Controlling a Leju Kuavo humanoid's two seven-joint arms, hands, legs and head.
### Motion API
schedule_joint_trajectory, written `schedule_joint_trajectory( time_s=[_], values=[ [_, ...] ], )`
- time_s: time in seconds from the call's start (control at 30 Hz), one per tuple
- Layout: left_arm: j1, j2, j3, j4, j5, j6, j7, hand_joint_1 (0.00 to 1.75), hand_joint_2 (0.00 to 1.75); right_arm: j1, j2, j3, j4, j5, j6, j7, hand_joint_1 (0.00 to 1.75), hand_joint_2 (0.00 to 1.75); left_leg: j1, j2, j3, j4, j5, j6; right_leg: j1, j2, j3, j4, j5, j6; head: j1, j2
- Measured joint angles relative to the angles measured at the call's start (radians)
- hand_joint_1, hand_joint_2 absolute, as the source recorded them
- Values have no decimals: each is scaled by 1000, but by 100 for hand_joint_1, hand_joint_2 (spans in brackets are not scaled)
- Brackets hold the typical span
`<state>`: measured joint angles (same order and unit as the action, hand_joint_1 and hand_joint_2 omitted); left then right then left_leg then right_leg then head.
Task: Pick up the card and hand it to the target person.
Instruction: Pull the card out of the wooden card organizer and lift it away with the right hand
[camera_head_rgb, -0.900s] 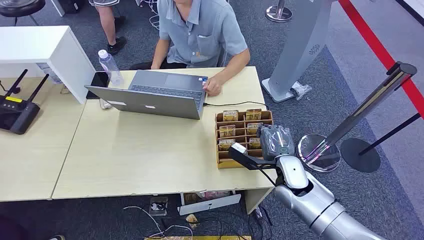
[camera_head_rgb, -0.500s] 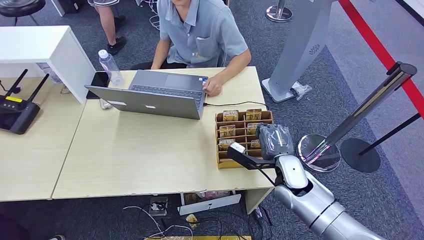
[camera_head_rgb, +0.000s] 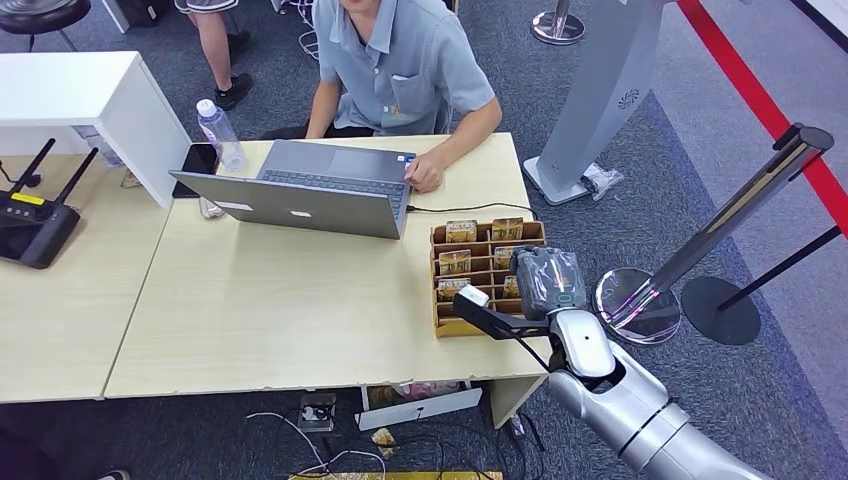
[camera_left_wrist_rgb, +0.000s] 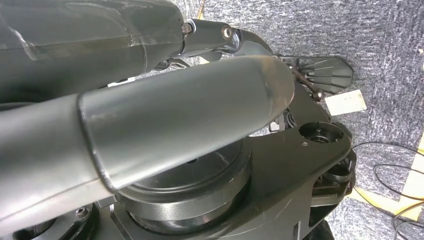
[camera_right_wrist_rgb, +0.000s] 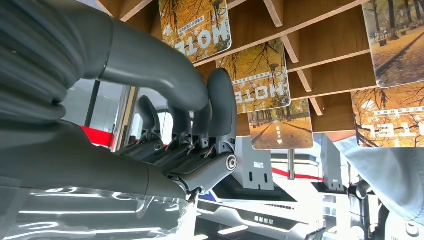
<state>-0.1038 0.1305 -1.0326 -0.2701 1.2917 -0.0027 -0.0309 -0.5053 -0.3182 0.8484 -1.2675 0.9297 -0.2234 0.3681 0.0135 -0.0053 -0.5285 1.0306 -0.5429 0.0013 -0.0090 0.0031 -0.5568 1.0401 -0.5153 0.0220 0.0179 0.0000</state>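
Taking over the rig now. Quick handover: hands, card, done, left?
Right robot hand: over the right side of the wooden card rack, fingers curled beside the cards; whether it grips one cannot be told.
Left robot hand: hangs over the carpet, grip unclear.
Person: seated across the table at the laptop.
Done: reach to the rack.
Left: confirm grasp, lift, hand over.
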Motion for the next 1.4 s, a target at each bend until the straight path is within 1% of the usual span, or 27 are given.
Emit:
schedule_joint_trajectory(
  time_s=[0.03, 0.17, 0.5, 0.83, 0.97, 1.17, 1.27, 1.33, 1.4],
  values=[
    [0, 0, 0, 0, 0, 0, 0, 0, 0, 0, 0, 0, 0, 0, 2, 0, 105, 175, 0, 0, 0, 0, 0, 0, 0, 0, 0, 0, 0, 0, 0, 0],
    [0, 0, -1, 0, 0, 0, 3, 0, 0, 0, 0, 0, 0, -1, 8, -1, 98, 175, 0, 0, 0, 0, 0, 0, 0, 0, 0, 0, 0, 0, 0, 0],
    [0, 0, -2, 0, 0, 0, 2, 0, 0, 6, 0, 1, 0, -1, 9, 0, 106, 175, 0, 0, 0, 0, 0, 0, 0, 0, 0, 0, 0, 0, 0, 0],
    [0, 0, -2, 0, 0, 0, 0, 0, 0, 22, 0, 1, 0, -2, 5, -1, 106, 175, 0, 0, 0, 0, 0, 0, 0, 0, 0, 0, 0, 0, 0, 0],
    [0, 0, -2, 0, 1, 1, -1, 0, 0, 29, 0, 1, 0, -2, 4, -2, 114, 175, 0, 0, 0, 0, 0, 0, 0, 0, 0, 0, 0, 0, 0, 0],
    [0, 0, -2, 0, 4, 1, -2, 0, 0, 43, 0, 1, -3, 8, 4, -5, 136, 175, 0, 0, 0, 0, 0, 0, 0, 0, 0, 0, 0, 0, 0, 0],
    [0, 0, -2, 0, 6, 1, -2, 0, 0, 48, 0, 1, -12, 18, 4, -6, 143, 175, 0, 0, 0, 0, 0, 0, 0, 0, 0, 0, 0, 0, 0, 0],
    [0, 0, -2, 0, 6, 1, -3, 0, 0, 50, 0, 1, -23, 28, 7, -7, 153, 175, 0, 0, 0, 0, 0, 0, 0, 0, 0, 0, 0, 0, 0, 0],
    [0, 0, -2, 0, 6, 2, -3, 0, 0, 51, 0, 1, -36, 37, 12, -6, 168, 175, 0, 0, 0, 0, 0, 0, 0, 0, 0, 0, 0, 0, 0, 0]
  ],
)
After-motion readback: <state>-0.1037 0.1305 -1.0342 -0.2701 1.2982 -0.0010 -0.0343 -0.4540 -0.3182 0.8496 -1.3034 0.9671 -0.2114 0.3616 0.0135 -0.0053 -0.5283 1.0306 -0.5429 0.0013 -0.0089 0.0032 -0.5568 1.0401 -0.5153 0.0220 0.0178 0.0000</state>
